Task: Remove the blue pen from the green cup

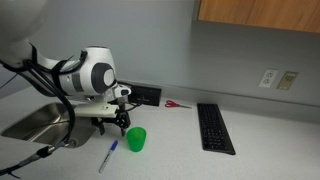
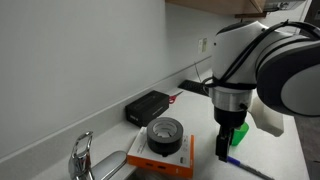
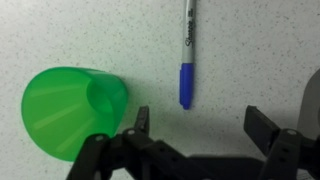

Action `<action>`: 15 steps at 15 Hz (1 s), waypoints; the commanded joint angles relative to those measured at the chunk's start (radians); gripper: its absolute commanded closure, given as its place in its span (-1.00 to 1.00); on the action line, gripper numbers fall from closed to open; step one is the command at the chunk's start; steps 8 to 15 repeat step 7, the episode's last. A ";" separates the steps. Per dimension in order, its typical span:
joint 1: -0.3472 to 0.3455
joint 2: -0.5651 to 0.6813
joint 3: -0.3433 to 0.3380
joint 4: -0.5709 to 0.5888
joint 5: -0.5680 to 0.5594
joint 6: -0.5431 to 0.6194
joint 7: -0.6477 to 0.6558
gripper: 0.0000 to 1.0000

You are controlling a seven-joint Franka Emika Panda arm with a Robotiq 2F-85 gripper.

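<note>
The blue pen (image 3: 187,55) lies flat on the speckled counter, outside the green cup (image 3: 70,108); its blue cap end points toward my gripper. In an exterior view the pen (image 1: 108,156) lies left of the upright cup (image 1: 135,139). In the wrist view the cup sits at the left, beside my left finger. My gripper (image 3: 197,130) is open and empty, hovering just above the counter with the pen's cap end just beyond the fingertips. It also shows in both exterior views (image 1: 121,122) (image 2: 231,138), in one of which the cup is partly hidden behind the arm.
Red-handled scissors (image 1: 176,104) and a black keyboard (image 1: 214,128) lie on the counter to the right. A black box (image 1: 146,95) stands at the wall. A metal sink (image 1: 35,122) with a faucet (image 2: 82,155) is at the left, a tape roll (image 2: 164,135) beside it.
</note>
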 commanded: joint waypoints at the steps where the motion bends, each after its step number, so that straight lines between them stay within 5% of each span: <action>1: 0.017 0.007 -0.022 0.022 -0.010 0.008 0.008 -1.00; 15: 0.017 0.000 -0.025 0.016 0.002 -0.002 -0.002 -1.00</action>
